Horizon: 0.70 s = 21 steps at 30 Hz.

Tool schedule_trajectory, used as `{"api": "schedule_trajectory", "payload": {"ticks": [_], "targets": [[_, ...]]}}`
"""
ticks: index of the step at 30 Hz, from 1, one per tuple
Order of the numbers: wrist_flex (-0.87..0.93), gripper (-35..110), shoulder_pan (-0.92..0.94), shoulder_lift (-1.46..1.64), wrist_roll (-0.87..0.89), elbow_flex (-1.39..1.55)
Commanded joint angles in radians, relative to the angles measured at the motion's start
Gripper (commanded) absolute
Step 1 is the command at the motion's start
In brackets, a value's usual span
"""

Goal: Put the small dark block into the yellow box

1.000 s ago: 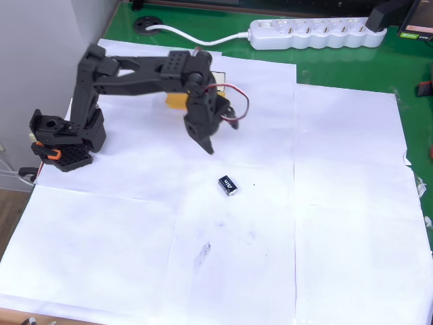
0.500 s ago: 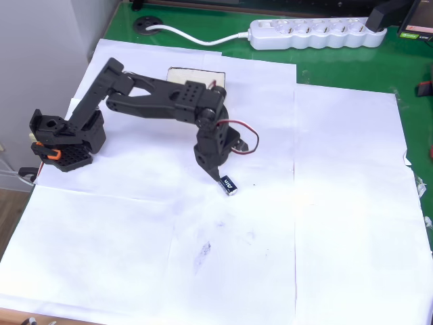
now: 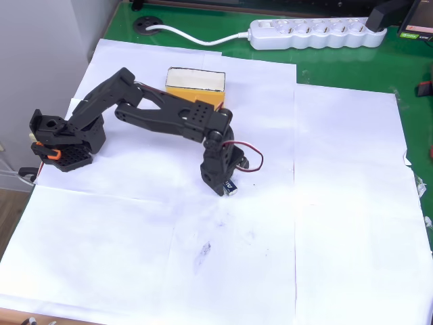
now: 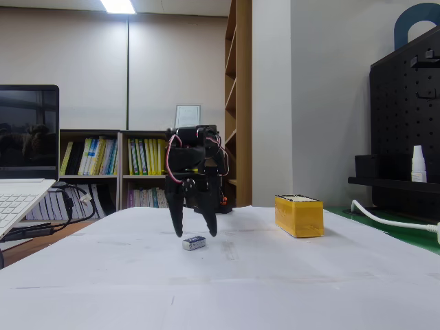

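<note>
the likeliest slip from here is a bad straddle — in the fixed view the gripper [image 4: 193,232] hangs with its two fingers spread apart just over the small dark block [image 4: 194,242], and the block seems to sit under the gap but nearer the shorter finger, so if the arm drops as it stands that tip could land on the block's top or edge and shove it across the paper instead of closing round it. the block is tiny and light, i judge, and it lies at a slant in the overhead view, so a close across its corners rather than its flat sides could spin it or squirt it out. a weak pinch would matter later too, since the yellow box [image 3: 194,87] stands well apart, near the far edge of the white paper sheets [image 3: 338,223] that cover the tabletop, with the arm's own links lying between. as for the hand itself: moderately open, empty, and not yet clamped on anything — whether a fingertip already touches the block cannot be told, because in the overhead view the gripper [image 3: 223,186] covers most of the small dark block [image 3: 232,187], which peeks out beside it near the middle of the paper
</note>
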Motion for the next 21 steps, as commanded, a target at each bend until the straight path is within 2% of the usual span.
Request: {"api": "schedule_trajectory", "payload": {"ticks": [1, 18, 21], "targets": [[-0.014, 35, 0.002, -0.008, -0.008, 0.061], [-0.015, 35, -0.032, 0.008, 0.002, -0.02], [-0.018, 27, -0.032, 0.011, 0.0, -0.029]]}}
